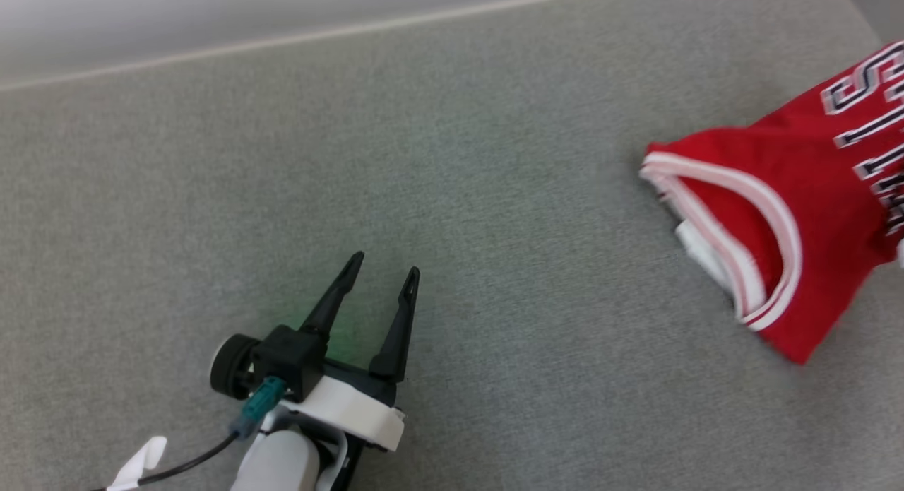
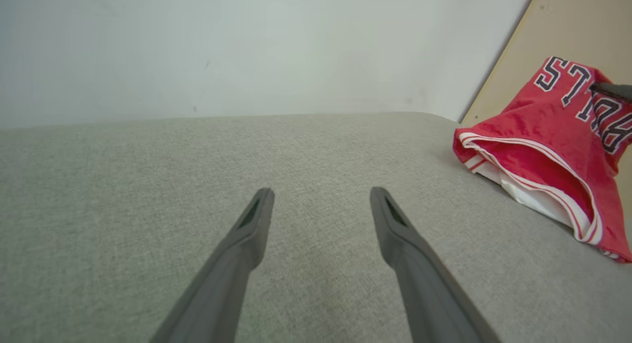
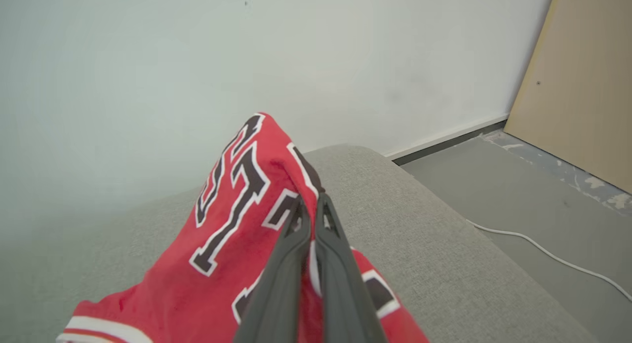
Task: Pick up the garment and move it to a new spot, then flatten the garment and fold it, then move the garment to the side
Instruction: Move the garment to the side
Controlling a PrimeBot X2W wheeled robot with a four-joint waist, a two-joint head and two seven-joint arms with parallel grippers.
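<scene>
1. The red basketball jersey [image 1: 812,152] sits at the right end of the grey upholstered cushion [image 1: 452,159], close to its right edge. One fold across the black-and-white lettering is drawn up into a peak. The white-trimmed opening sags down, and the lower cloth looks to be resting on the cushion.
2. The right hand [image 3: 308,205] has its two dark fingers pressed together on that peak, pinching a fold of the jersey [image 3: 197,264] between them. Its tip also shows against the lettering in the left wrist view [image 2: 612,90].
3. The left hand [image 1: 385,265] is spread wide and holds nothing. It hangs over bare cushion, well apart from the jersey [image 2: 538,121].
4. Beyond the cushion are a white wall, a tan wooden panel [image 3: 582,86], and a white cable [image 3: 543,254] on the floor.
5. Step in hand, as I judge it: the first one, picking the garment up to move it. It is gripped but not fully off the surface.
6. The next move calls for a higher lift so the trailing hem does not drag. The jersey then needs carrying toward the open middle of the cushion, where the left hand can reach it to help flatten it.
</scene>
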